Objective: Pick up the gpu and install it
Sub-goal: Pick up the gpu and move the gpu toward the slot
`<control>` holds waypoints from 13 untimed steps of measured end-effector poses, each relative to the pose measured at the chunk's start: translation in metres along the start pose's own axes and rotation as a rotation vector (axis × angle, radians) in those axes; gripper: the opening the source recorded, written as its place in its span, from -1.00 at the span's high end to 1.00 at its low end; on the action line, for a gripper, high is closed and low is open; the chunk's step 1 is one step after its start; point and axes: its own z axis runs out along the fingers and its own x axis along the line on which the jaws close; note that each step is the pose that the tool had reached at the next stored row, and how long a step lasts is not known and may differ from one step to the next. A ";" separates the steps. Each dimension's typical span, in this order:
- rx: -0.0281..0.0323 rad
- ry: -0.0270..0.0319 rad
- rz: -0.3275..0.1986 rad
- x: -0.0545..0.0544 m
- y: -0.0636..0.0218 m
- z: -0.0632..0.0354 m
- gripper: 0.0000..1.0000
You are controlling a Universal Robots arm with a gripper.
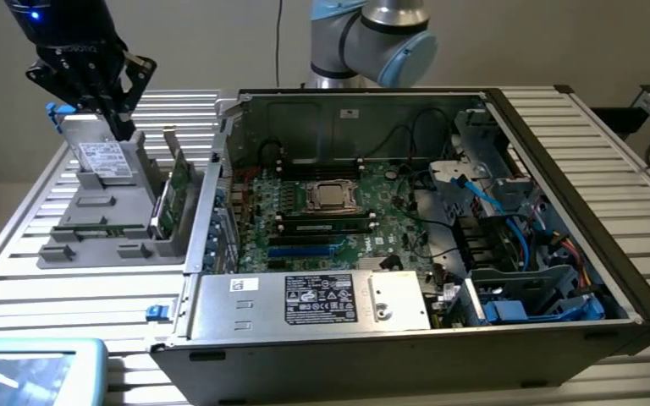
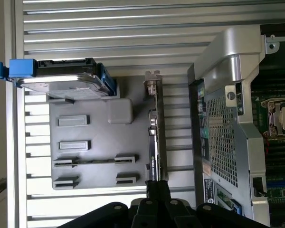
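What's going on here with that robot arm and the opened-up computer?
The arm's gripper hangs with its fingers shut and empty above a grey holder beside the open computer case. The gpu stands on edge in that holder, next to a silver drive. From the wrist view, the gripper is lined up over one end of the gpu. The gpu has not been picked up yet, so nothing has gone into the motherboard.
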 end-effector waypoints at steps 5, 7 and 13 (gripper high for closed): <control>0.0000 0.0000 0.000 0.000 0.0000 0.0000 0.76; 0.0000 0.0000 0.000 0.000 0.0000 0.0000 0.76; 0.0000 0.0000 0.000 0.000 0.0000 0.0000 0.49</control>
